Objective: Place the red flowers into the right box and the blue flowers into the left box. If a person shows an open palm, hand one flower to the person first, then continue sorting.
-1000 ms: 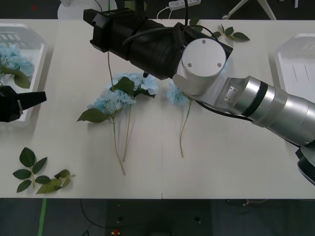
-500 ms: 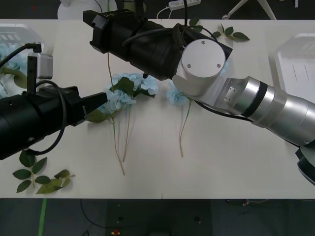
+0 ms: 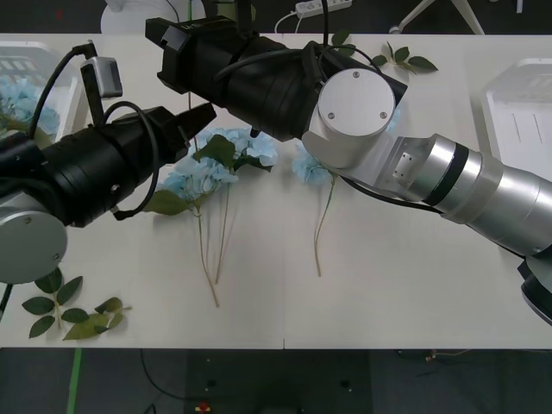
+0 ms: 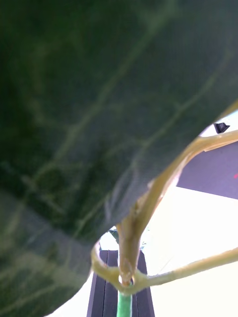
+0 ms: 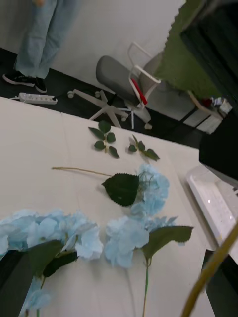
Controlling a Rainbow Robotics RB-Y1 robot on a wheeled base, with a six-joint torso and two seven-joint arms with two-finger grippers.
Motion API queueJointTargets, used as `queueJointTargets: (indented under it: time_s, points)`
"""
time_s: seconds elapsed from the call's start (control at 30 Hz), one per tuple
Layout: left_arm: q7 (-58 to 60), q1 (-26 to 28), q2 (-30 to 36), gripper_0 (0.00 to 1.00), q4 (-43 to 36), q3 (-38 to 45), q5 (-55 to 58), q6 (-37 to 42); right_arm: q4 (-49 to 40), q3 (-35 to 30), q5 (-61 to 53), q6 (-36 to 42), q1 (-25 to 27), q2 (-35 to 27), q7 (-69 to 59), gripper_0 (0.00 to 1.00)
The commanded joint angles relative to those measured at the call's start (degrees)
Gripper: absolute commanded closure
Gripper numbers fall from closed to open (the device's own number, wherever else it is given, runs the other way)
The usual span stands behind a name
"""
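Observation:
My right gripper [image 3: 216,73] hangs over the table's far middle, shut on a blue flower. In the right wrist view that flower's dark leaf [image 4: 99,114] and tan stalk [image 4: 129,237] are right up against the camera, and its thin stalk [image 3: 191,121] dangles below. Several blue flowers [image 3: 216,159] lie mid-table, one apart [image 3: 310,166]. My left gripper [image 3: 200,116] is open just left of them, its dark fingers [image 5: 11,277] at the corners above the blossoms [image 5: 129,237]. The left box [image 3: 65,95] holds blue blossoms [image 3: 17,103]. The right box [image 3: 517,112] sits at the far right. No red flowers show.
Bare leaf sprigs lie at the front left [image 3: 65,306] and at the table's far edge [image 3: 401,59]. My right arm [image 3: 448,177] crosses the table's right half. A chair [image 5: 119,79] stands beyond the table.
My left arm has swung in from the left edge, right and away from me, until its fingers neared the stalk hanging from my right gripper. The right arm has not moved.

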Motion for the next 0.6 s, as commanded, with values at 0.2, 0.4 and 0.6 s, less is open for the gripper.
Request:
queueJointTargets:
  time_s: [0.2,0.4,0.6]
  points:
    - [14.71,-5.08,-1.33,0.00,3.63,-5.54,-0.29,-4.01,-0.78,0.27,0.47,-0.42,-3.01,0.07,1.08,1.00]
    - [18.93,-6.22,-1.33,0.00,3.72,-5.89,-0.82,-4.01,-0.69,0.27,0.47,-0.42,-3.01,-0.11,1.08,1.00]
    - [19.01,-6.57,-1.24,0.31,4.33,-6.42,-1.52,-4.01,-0.78,0.27,0.38,-0.42,-3.01,-0.19,1.08,1.00]
